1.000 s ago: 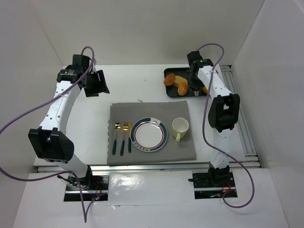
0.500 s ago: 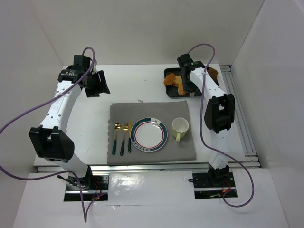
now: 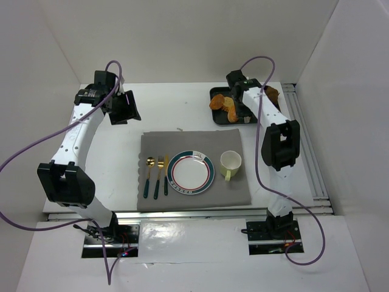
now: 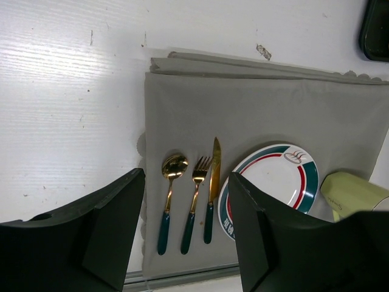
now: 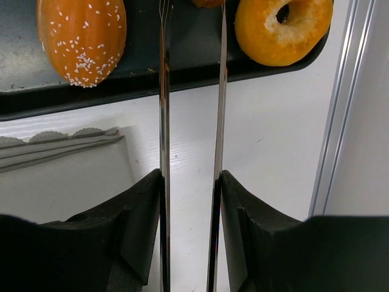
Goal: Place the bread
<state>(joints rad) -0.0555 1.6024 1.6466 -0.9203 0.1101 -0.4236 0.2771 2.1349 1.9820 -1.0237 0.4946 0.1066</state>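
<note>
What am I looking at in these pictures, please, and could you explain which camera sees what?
Two robot arms stand at a white table. The overhead picture shows both arms; the other two come from a camera on each wrist. On a grey mat lie a spoon, a fork, a knife, a plate and a cup. A black tray holds breads, among them a seeded roll and a ring-shaped bun. The left gripper is open and empty. The right gripper holds metal tongs reaching over the tray. Their tips leave the picture, so I cannot tell whether they grip bread.
</note>
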